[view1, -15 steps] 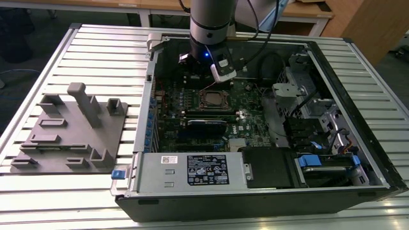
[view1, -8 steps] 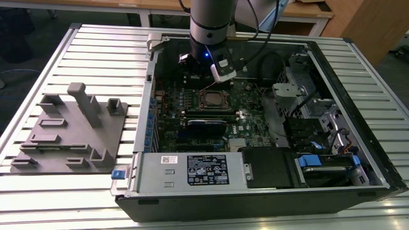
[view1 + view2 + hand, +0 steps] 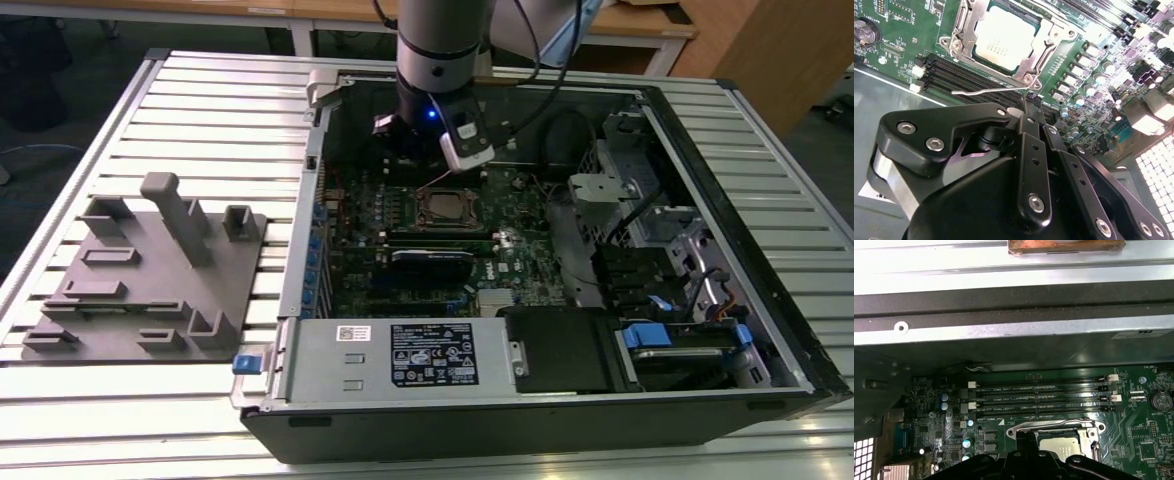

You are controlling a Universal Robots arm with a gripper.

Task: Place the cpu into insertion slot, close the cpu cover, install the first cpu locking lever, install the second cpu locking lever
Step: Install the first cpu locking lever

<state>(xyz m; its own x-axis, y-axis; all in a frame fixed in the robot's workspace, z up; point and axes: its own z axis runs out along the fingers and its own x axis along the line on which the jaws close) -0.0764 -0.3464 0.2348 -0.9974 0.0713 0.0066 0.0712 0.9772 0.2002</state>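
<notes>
While the dull silver cpu (image 3: 1004, 37) is lying under the thin metal cpu cover (image 3: 963, 27), the black gripper (image 3: 1025, 104), jaws narrow, is hovering beside a wire lever (image 3: 986, 91).

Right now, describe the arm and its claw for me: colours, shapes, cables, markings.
The arm is a silver-grey cylinder with a dark band, a blue light glowing at its wrist and a white boxy module beside it. Black cables run from it. The claw is black jointed plates with silver screws.
</notes>
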